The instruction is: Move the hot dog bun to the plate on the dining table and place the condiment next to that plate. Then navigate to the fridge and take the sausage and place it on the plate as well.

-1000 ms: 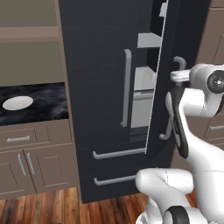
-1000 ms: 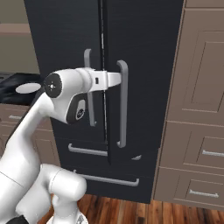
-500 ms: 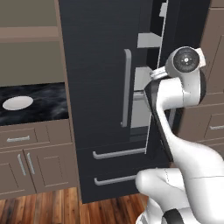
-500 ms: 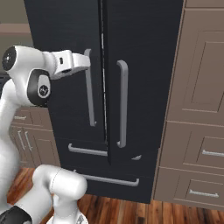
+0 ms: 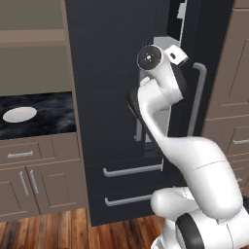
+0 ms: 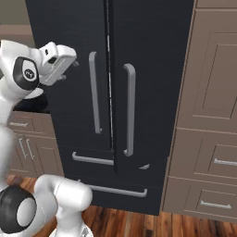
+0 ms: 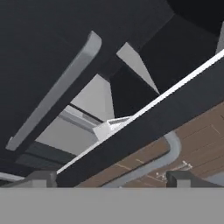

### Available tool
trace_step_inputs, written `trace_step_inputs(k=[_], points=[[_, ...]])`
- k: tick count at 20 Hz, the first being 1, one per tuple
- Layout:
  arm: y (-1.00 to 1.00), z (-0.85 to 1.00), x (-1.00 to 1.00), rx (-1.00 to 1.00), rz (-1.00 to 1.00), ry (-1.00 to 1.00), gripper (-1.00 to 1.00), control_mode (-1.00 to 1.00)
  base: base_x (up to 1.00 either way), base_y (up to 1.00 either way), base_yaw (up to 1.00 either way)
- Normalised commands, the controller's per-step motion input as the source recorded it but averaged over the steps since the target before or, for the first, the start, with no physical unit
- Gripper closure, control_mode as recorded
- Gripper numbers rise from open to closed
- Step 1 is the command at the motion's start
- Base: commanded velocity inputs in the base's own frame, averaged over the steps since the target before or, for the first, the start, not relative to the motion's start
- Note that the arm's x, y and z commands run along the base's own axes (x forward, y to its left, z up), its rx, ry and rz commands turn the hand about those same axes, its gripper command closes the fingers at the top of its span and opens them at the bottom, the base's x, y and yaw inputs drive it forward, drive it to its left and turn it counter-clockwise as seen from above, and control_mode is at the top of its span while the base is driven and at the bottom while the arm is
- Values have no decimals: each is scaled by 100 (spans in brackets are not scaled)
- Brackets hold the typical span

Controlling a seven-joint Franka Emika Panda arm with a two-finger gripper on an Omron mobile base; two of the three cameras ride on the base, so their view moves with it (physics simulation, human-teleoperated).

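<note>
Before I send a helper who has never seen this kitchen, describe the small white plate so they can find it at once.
Start at the tall black fridge and look to its left, to the black marbled worktop over brown cabinets. The plate lies flat there, a small plain white oval, the sole pale thing on that dark top.

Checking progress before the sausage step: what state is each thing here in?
fridge: upper right door ajar, a narrow gap between the doors; upper left door shut.
fridge drawers: shut.
end effector: open, empty, clear of the handles.
white plate: flat on the worktop, bare.
cabinet doors: shut.
</note>
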Motion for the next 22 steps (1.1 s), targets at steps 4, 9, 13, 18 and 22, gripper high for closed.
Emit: trace_step_inputs(k=[4, 9, 13, 18, 22], points=[[3, 0, 100, -11, 0, 38, -100, -100, 0, 0, 0], [-3, -6, 89, -9, 0, 29, -100, -100, 0, 0, 0], [-20, -11, 67, -7, 0, 17, -100, -100, 0, 0, 0], [-32, -9, 49, -4, 0, 10, -100, -100, 0, 0, 0], [-49, -12, 24, -1, 0, 5, -100, -100, 0, 0, 0]])
